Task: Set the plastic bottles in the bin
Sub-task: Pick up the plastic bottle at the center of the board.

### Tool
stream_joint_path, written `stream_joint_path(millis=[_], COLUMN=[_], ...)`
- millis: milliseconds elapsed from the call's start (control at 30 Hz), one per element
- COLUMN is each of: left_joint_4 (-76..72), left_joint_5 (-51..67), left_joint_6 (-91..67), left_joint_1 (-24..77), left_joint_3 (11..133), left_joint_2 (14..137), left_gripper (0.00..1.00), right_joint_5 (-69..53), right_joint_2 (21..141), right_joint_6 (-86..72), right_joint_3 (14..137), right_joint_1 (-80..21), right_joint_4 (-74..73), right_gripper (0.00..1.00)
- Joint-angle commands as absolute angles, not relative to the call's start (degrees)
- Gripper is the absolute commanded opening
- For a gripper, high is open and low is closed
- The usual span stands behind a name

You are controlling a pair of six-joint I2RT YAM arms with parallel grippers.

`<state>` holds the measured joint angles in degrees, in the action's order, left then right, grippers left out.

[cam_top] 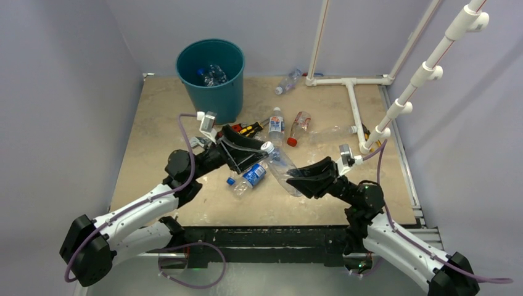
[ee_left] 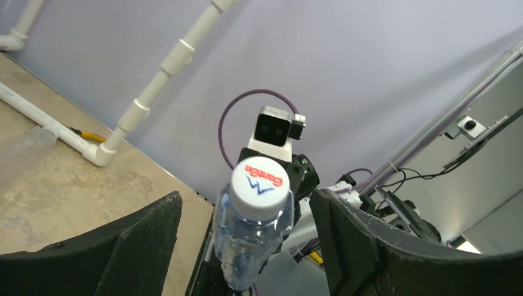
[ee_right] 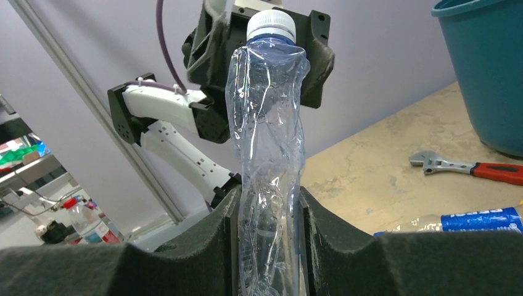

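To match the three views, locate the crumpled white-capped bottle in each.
Top external: crumpled bottle at centre, slanting between both tools.
Left wrist: bottom centre, bottle cap facing the camera.
Right wrist: centre, bottle upright, clamped in the right tool.
Shared landmark: the left tool, open fingers flanking the cap in every view.

Bin (cam_top: 213,94) teal. Bottle (ee_right: 269,154) clear; cap (ee_left: 262,188) white, red-blue logo. Wrench (ee_right: 467,166) handle red. Tabletop (cam_top: 154,135) mottled beige.

Bin (cam_top: 213,98) back left, bottles (cam_top: 213,75) inside; screwdriver (cam_top: 251,129) right of bin; bottle (cam_top: 280,164) between left pincer (cam_top: 259,152), right pincer (cam_top: 295,180)
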<state>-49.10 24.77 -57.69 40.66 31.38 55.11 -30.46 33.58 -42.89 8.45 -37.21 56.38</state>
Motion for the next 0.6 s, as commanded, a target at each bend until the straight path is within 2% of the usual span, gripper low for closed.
stream_joint_path(millis=[0,200,400,467,567], left_joint_4=[-52.51,-52.29,-52.29,-51.94,-50.94], left_joint_5=[26.48,25.97,25.66,25.48,25.02], left_joint_6=[-57.13,-56.01,-55.24,-54.84,-54.11], left_joint_1=[43.17,45.26,45.86,45.86,45.82], left_joint_3=[32.73,33.11,33.69,34.28,35.41], left_joint_2=[56.45,57.39,57.70,57.53,57.32], left_gripper=[0.76,0.71,0.61,0.61,0.68], right_joint_5=[-28.21,-27.31,-27.39,-27.21,-27.03], right_joint_2=[34.67,34.11,35.38,35.39,35.26], right_joint_6=[-44.20,-44.39,-44.47,-44.47,-44.18], right_joint_3=[8.78,8.32,7.31,6.96,6.82], right_joint_1=[-37.73,-38.05,-38.57,-38.72,-38.82], right_joint_4=[60.28,59.29,60.29,60.25,59.80], right_gripper=[0.00,0.00,0.00,0.00,0.00])
